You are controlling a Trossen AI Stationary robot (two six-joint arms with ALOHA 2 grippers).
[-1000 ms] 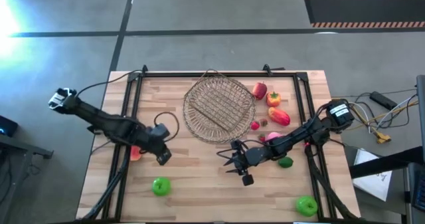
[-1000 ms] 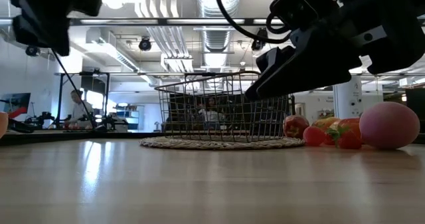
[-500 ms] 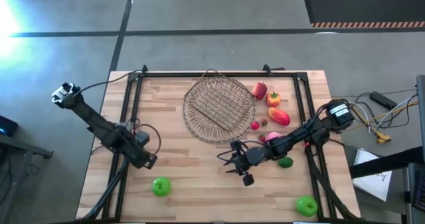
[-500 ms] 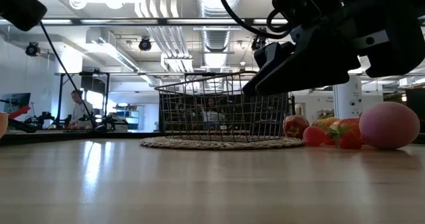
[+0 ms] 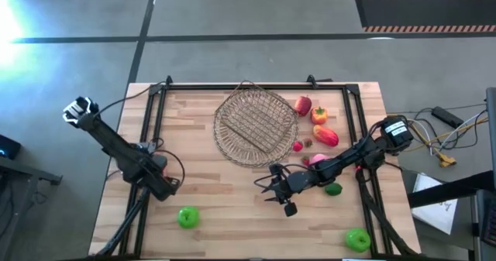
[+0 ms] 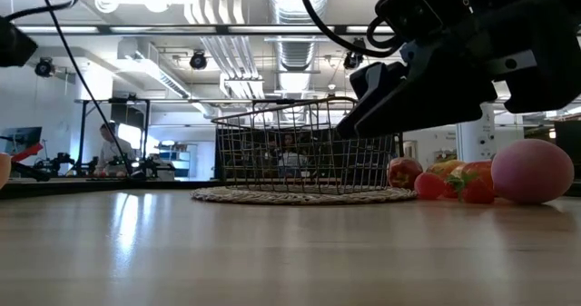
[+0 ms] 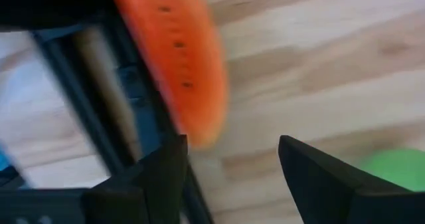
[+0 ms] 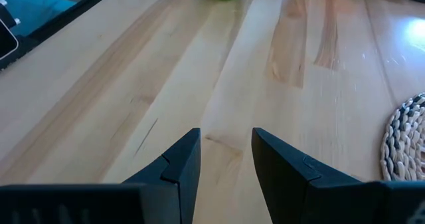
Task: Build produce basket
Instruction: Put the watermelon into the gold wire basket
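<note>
A: Where's the left gripper [image 7: 229,167]?
B: Near the table's left edge, fingers spread, empty (orange-red piece [image 7: 174,58] just ahead).
A: The right gripper [image 8: 226,161]?
B: Parted, empty, beside the wire basket [image 5: 256,121].

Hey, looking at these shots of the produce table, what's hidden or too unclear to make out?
- Salmon-red piece: left wrist view, blurred and cut off by the edge; the high view hides it under the left arm.
- Basket contents: high view, wire grid too fine to tell.
- Small items by the strawberry: high view, too small to name.
- Pink piece: high view, mostly covered by the right arm.
- Left gripper: low view, out of frame.
</note>
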